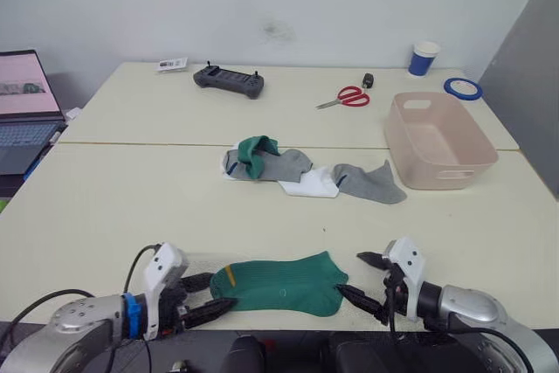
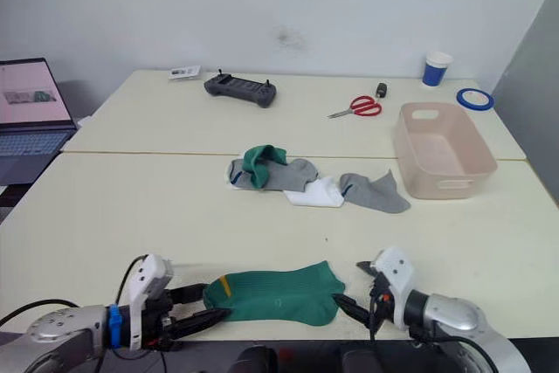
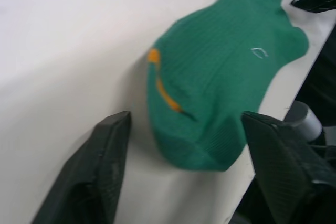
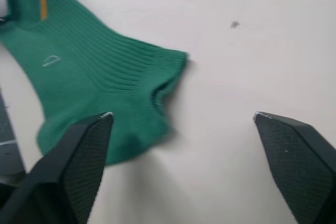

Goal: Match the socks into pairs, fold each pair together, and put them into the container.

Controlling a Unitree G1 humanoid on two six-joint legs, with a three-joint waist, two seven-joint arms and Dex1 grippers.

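At bottom centre of the left eye view a green sock [image 1: 281, 283] lies flat on the table [image 1: 131, 207], near its front edge. Left gripper [image 1: 208, 296] at lower left, fingers apart, straddling the sock's toe end with the yellow stripe. Right gripper [image 1: 365, 279] at lower right, fingers spread, lower finger tip touching the sock's cuff end. Mid-frame: sock pile [image 1: 306, 172] with second green sock [image 1: 254, 155], grey socks [image 1: 370, 183] and a white sock [image 1: 312, 185]. Pink container [image 1: 437, 140] right of the pile, empty. Scissors [image 1: 346, 97], blue cup [image 1: 424, 58], tape roll [image 1: 462, 87], controller [image 1: 229, 80] at back; laptop [image 1: 22, 111] far left.

Left wrist view: both fingers [image 3: 92, 177] wide apart, sock toe between them.

Right wrist view: fingers [image 4: 73, 169] wide apart, one over the sock's cuff edge.
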